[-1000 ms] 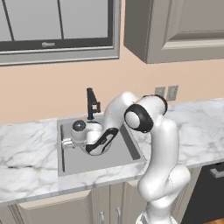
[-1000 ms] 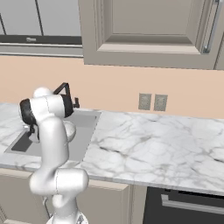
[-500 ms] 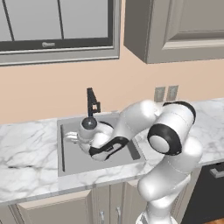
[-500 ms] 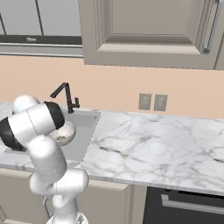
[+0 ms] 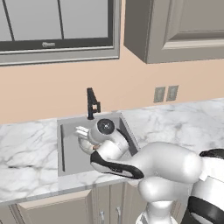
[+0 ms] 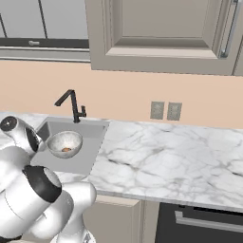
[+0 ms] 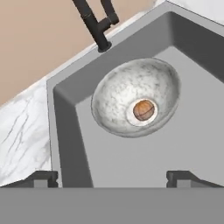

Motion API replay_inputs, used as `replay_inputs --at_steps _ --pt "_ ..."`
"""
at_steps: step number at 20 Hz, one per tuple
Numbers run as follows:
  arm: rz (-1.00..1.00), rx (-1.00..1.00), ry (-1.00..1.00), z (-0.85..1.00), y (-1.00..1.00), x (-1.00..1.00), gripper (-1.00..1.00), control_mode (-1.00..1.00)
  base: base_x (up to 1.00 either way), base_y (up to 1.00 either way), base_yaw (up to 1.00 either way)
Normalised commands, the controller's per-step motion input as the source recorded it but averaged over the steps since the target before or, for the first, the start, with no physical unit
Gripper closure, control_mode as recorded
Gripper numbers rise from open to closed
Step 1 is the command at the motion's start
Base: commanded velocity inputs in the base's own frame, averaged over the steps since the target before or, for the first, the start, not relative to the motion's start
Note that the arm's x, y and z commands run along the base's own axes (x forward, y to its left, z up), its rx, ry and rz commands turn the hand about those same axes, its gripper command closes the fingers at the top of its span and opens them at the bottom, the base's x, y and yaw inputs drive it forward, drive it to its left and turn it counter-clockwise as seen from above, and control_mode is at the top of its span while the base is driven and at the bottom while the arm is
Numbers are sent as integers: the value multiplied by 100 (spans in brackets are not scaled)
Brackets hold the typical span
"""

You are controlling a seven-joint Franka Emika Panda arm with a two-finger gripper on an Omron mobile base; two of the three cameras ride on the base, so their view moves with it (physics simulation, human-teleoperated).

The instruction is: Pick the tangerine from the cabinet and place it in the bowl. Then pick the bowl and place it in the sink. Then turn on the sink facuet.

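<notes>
Tangerine (image 7: 144,110), orange-brown, in mottled whitish bowl (image 7: 118,85) on sink (image 7: 192,131) floor; end effector (image 7: 112,177) spread wide, empty.

The bowl (image 7: 135,97) is sitting in the sink (image 7: 188,144), toward its far side, with the tangerine (image 7: 144,110) lying inside it. The sink facuet (image 6: 72,104) is standing just behind the bowl on the far rim of the sink, and the countertop (image 6: 175,156) is spreading out to the right, with two wall outlets (image 6: 165,110) sitting above it on the far wall. The gripper (image 7: 111,177) is hanging over the near part of the sink, apart from the bowl, its fingers (image 7: 43,178) spread wide.
</notes>
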Motion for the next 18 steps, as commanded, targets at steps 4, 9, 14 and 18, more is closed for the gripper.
replay_inputs --at_steps 4,9,14,18 --pt "-20 9 0 100 0 -53 -100 -100 0 0 0" --pt "-22 21 6 100 -1 -66 -100 -100 0 0 0" --pt "-27 25 9 96 -21 -64 -100 -100 0 0 0" --pt "-40 31 22 86 -60 -73 -100 -100 0 0 0"
